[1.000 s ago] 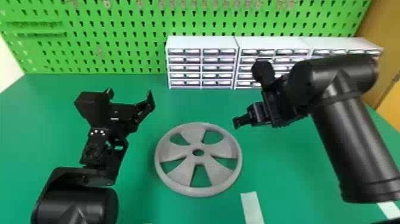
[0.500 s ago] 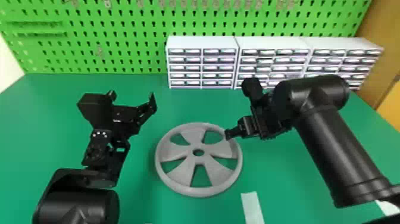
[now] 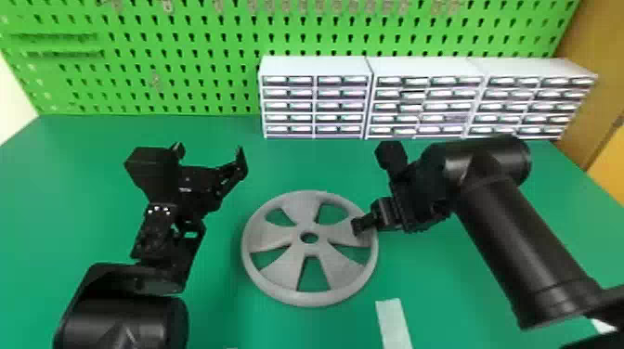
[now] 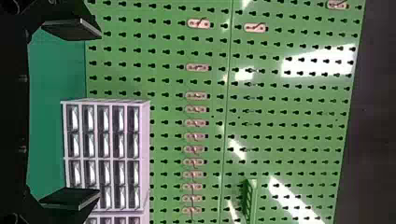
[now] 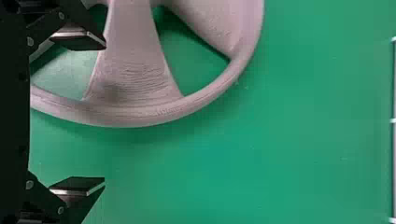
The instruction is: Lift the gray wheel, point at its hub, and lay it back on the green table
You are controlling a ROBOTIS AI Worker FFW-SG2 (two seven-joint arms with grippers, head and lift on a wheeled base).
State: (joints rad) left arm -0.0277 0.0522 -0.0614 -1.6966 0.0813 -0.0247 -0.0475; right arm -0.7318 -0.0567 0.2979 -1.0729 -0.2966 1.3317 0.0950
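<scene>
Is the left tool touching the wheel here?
Apart. The head view shows bare green table between the left tool and the wheel.

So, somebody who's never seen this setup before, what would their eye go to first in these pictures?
Probably the gray wheel, lying flat on the green table. Next, the right gripper, open at the wheel's right edge, with the left gripper open off to the wheel's left. Behind them, white drawer cabinets stand before a bright green pegboard.
</scene>
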